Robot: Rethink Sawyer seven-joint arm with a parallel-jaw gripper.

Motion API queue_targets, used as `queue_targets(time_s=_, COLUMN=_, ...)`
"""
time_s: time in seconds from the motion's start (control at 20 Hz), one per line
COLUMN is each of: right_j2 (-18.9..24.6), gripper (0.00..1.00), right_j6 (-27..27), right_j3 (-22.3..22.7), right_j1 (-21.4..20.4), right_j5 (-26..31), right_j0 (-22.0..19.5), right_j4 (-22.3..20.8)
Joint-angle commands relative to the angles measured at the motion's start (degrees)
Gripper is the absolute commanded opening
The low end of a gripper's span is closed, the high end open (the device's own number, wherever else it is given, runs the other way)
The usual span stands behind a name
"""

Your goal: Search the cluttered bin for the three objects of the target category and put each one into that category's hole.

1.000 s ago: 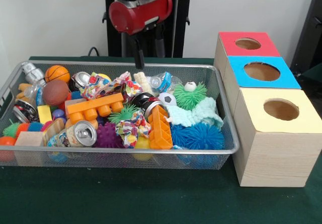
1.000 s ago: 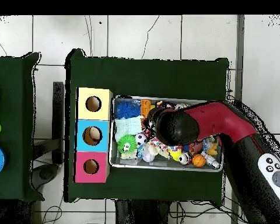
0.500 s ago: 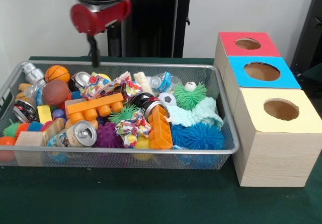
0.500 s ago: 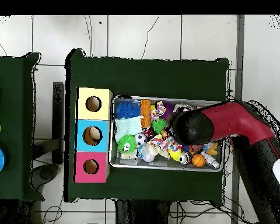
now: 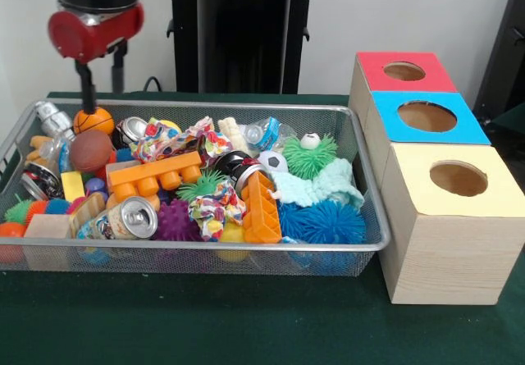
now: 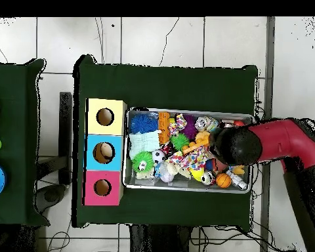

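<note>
**Bin full of mixed toys, gripper moving over its basketball end**

Front view: bin (image 5: 361, 242) is a wire-mesh tray on green cloth, packed with clutter. Gripper (image 5: 85, 93) hangs from the red arm head, tip just above the small orange basketball (image 5: 93, 120) at the bin's left rear corner. Two thin dark fingers show apart, so it is open. A brown ball (image 5: 90, 150) sits just in front of the basketball. Orange brick (image 5: 154, 175) lies mid-bin, a soda can (image 5: 131, 217) on its side near the front wall, blue spiky ball (image 5: 324, 221) at the right front, green spiky ball (image 5: 312, 156) behind it. Three boxes stand in a row right of the bin, each with a round hole on top: red box (image 5: 404, 71) farthest, blue box (image 5: 426, 116) in the middle, yellow box (image 5: 458, 179) nearest.

Overhead view: arm head covers the bin's right end; gripper hidden under it. Basketball (image 6: 222, 180) shows just below the head. Boxes line the bin's left side.
</note>
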Motion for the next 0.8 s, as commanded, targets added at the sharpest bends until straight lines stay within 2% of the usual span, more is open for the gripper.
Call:
queue_targets(time_s=0.05, right_j2=-0.6, gripper=1.00, right_j6=-28.3, right_j3=-6.7, right_j1=4.4, right_j5=6.8, right_j0=-2.0, right_j4=-2.7)
queue_targets(time_s=0.3, right_j2=0.8, gripper=1.00, right_j6=-35.1, right_j3=-8.9, right_j1=7.0, right_j5=5.7, right_j0=-2.7, right_j4=-0.8)
queue_targets(time_s=0.4, right_j2=0.5, gripper=1.00, right_j6=-36.3, right_j3=-10.1, right_j1=8.0, right_j5=5.6, right_j0=-2.7, right_j4=-0.2)
queue_targets(time_s=0.5, right_j2=0.1, gripper=1.00, right_j6=-36.6, right_j3=-10.9, right_j1=8.7, right_j5=5.8, right_j0=-2.8, right_j4=0.7)
queue_targets(time_s=0.7, right_j2=-0.7, gripper=1.00, right_j6=-33.2, right_j3=-14.2, right_j1=10.9, right_j5=6.2, right_j0=-2.5, right_j4=4.5)
queue_targets(time_s=0.8, right_j2=0.0, gripper=1.00, right_j6=-33.2, right_j3=-15.0, right_j1=12.3, right_j5=5.7, right_j0=-2.7, right_j4=6.8)
